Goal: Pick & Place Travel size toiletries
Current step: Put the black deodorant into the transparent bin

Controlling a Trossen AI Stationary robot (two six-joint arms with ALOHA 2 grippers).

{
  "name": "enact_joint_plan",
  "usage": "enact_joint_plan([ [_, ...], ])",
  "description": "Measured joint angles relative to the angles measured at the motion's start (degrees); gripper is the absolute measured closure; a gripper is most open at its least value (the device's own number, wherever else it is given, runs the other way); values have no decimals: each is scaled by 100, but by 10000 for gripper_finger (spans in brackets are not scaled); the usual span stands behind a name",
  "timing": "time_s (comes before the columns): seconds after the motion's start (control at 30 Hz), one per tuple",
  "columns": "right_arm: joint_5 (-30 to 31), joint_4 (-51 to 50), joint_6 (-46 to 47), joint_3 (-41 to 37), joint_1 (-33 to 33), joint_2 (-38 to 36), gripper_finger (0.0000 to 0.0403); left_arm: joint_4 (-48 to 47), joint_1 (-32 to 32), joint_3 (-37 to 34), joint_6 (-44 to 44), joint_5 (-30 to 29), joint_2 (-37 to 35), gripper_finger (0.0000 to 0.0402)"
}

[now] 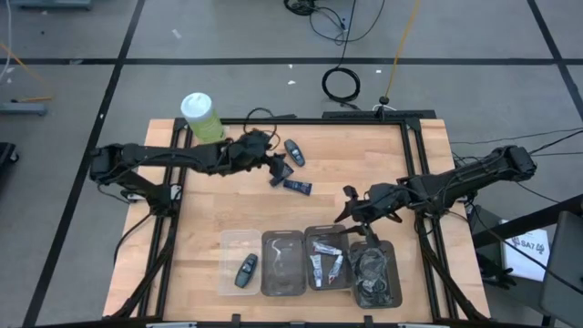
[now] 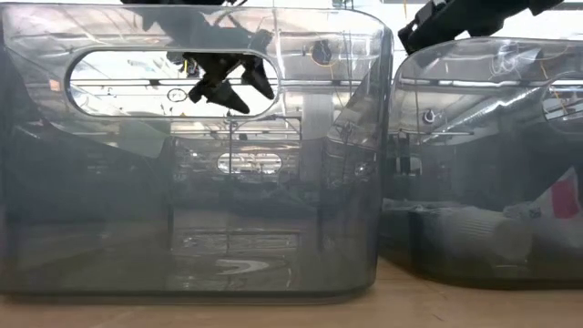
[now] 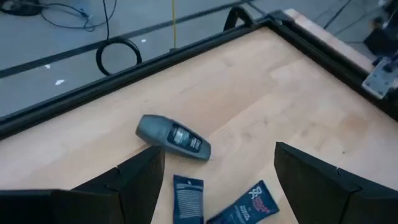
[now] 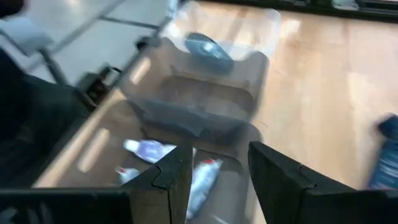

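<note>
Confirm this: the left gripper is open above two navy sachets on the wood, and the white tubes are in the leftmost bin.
One thing is wrong: the white tubes lie in the third bin from the left, not the leftmost, which holds a dark roll-on deodorant. The high view shows this. The rest stands: the left gripper is open above two navy sachets on the wood.
</note>
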Motion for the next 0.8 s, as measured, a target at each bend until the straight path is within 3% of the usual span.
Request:
enact_joint_plan([
  [0.13, 535, -66, -119, 0, -3, -10, 259, -88, 225, 604, 224, 318, 592, 108],
  [0.37, 1453, -159, -114, -4, -38, -191, 259, -750, 774, 1828, -206, 714, 1986, 108],
  [0.8, 1574, -323, -31, -134, -36, -332, 259, -808, 1198, 2799, -149, 1071, 3729, 108],
])
